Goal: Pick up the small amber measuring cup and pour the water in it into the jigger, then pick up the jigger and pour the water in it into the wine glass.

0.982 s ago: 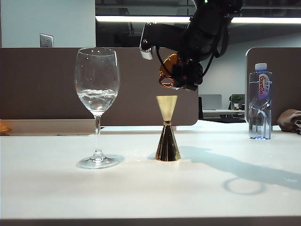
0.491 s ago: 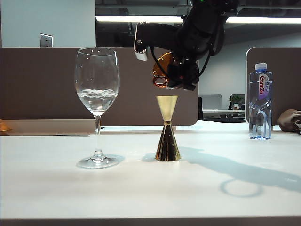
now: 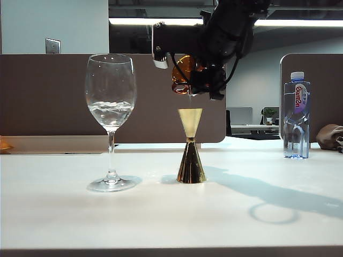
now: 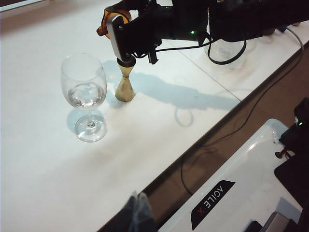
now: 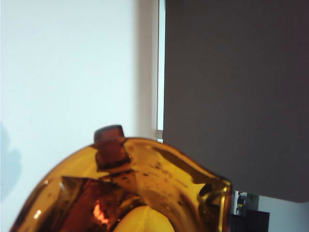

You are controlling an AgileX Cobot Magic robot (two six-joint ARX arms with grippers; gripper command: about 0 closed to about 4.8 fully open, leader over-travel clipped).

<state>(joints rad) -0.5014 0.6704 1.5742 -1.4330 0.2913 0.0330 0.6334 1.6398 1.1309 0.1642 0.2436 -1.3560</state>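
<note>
Exterior view, right fingers (image 3: 194, 81) clamped on tilted small amber measuring cup (image 3: 185, 75) above jigger (image 3: 191, 147), left fingers unseen.

Exterior view: low, near table (image 3: 161, 219) level, facing the wine glass (image 3: 110, 118) and jigger (image 3: 191, 147) side-on. Left wrist view: high and well back, looking obliquely down on the same glass (image 4: 85, 94), jigger (image 4: 125, 84) and table edge. Right wrist view: very close behind the amber cup (image 5: 130, 193), facing table top and partition.

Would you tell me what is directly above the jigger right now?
The tilted small amber measuring cup, held by the right gripper, hangs above the jigger. The gripper's fingers are hidden.
</note>
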